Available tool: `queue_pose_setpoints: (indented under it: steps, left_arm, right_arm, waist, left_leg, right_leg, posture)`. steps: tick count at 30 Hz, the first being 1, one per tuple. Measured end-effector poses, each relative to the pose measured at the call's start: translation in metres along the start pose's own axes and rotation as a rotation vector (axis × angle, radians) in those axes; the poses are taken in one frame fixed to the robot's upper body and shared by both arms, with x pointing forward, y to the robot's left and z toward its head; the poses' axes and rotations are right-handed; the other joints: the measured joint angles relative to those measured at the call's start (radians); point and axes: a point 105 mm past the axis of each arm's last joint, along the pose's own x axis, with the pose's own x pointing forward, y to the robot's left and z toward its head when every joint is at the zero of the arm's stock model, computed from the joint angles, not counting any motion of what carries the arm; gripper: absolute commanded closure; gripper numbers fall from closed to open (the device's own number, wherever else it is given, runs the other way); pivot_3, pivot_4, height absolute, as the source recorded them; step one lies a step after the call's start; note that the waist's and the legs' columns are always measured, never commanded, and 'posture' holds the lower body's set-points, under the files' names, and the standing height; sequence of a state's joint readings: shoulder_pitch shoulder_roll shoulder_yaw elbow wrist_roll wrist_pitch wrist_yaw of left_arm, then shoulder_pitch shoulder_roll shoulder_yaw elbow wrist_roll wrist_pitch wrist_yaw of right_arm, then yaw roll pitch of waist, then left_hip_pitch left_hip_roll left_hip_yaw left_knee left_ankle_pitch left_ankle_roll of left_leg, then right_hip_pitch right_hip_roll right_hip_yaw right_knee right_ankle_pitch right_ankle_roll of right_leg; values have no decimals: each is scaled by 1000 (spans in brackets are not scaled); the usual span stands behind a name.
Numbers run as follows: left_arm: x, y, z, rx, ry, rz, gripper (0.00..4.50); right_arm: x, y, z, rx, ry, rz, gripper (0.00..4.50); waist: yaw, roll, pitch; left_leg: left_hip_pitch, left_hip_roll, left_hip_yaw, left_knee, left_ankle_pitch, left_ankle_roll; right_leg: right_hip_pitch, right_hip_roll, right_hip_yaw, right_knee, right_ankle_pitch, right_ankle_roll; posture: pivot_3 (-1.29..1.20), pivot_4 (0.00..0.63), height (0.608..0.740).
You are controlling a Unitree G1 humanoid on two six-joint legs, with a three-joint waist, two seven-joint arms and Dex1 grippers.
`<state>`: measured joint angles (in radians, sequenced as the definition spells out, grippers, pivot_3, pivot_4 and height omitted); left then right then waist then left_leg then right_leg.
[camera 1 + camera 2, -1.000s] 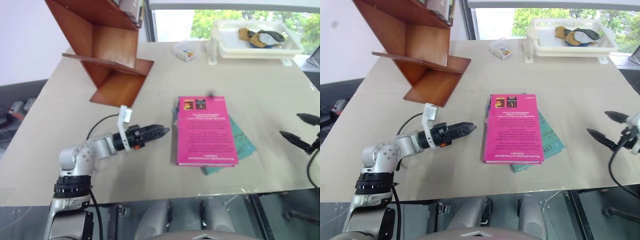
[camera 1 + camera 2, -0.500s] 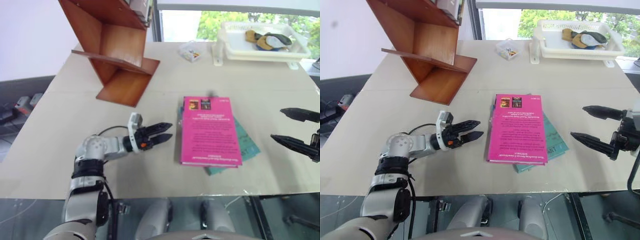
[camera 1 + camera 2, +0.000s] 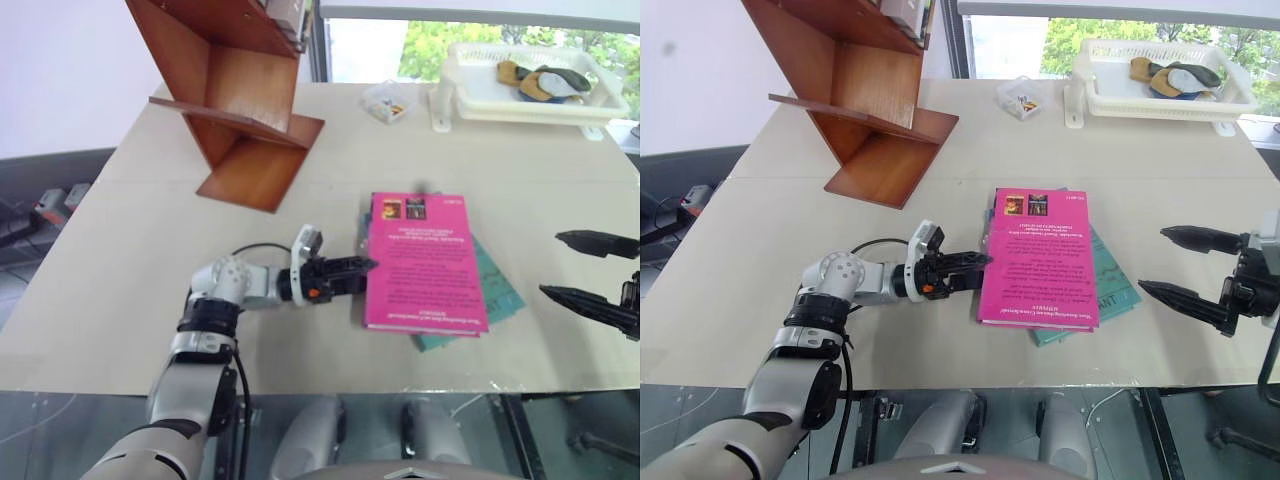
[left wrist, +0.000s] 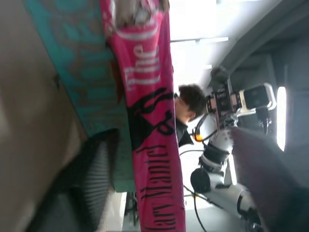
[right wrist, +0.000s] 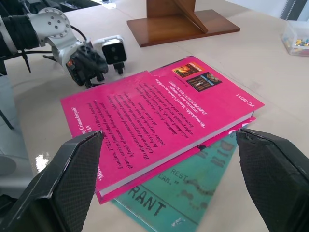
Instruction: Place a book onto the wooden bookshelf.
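Note:
The pink book point(image 3: 425, 262) lies flat on the table, on top of a thinner teal book point(image 3: 500, 292). My left gripper point(image 3: 365, 268) lies level at the book's left edge, open, one finger point(image 4: 91, 183) on each side of the pink spine point(image 4: 149, 121) with a gap still showing. To the right of the books hovers my right gripper point(image 3: 552, 264), open wide and pointing at them, with nothing between its fingers point(image 5: 72, 179). The wooden bookshelf point(image 3: 235, 90) stands at the table's far left corner.
A white tray point(image 3: 455, 100) holding a few small items sits at the far right. Next to it is a small clear box point(image 3: 385, 100). The table's front edge point(image 3: 320, 378) runs just below the books. A person shows behind the book in the left wrist view.
My left gripper has slid right up to the pink book's spine edge, rolled, and its jaws have narrowed. The right gripper has drawn in beside the books and then held still.

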<state>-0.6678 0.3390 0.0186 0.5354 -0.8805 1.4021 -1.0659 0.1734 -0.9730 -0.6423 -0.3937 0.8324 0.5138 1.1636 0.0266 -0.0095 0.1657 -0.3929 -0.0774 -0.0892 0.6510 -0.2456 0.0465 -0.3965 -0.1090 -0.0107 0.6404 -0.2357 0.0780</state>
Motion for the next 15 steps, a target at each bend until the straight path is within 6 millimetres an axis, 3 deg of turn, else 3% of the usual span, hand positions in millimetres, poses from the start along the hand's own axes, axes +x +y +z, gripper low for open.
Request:
queue_pose_setpoints:
  steps: [5,15]
  left_arm:
    - [0,0,-1,12,11,-14,4425]
    - [-7,-2,7,36,-36,-33,4471]
  right_arm:
    - [-1,-1,0,-1,2,-12,0]
    - [0,0,5,-4,-24,10,0]
  waist:
    - [1,0,0]
    - [-8,0,0]
  left_leg:
    - [-1,0,-1,0,0,0]
    - [-1,0,-2,0,0,0]
  right_leg:
    - [0,0,0,0,0,0]
    - [-1,0,-1,0,0,0]
  posture:
    - [0,150,740]
    - [0,150,740]
